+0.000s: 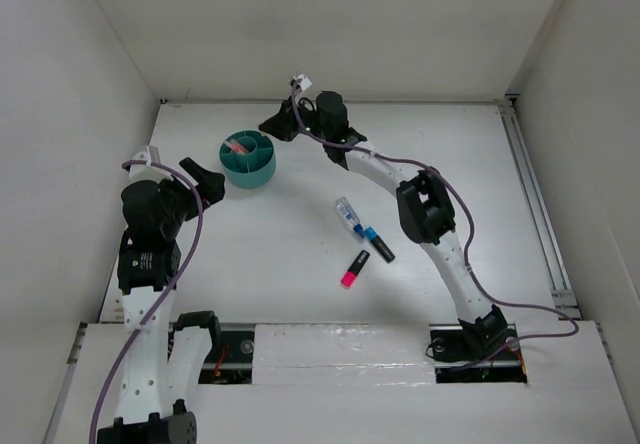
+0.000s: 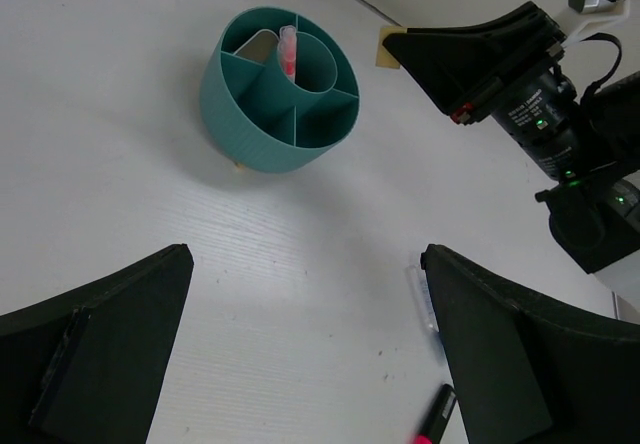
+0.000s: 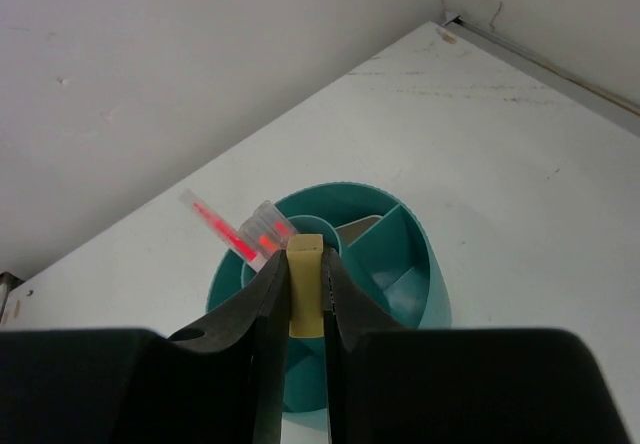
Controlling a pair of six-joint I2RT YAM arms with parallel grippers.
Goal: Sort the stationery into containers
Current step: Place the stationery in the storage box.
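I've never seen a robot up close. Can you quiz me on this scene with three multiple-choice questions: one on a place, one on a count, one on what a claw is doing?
1. Relative to the teal tub, the pink highlighter lies: A inside it; B outside, on the table; C under it.
2. Items lying loose on the table: A one; B five; C three.
3. The right claw is: A shut on a tan piece; B wide open; C out of sight.
Answers: B, it lies beside the blue-black marker; C, highlighter, marker, clear-blue tube; A, it pinches the piece.
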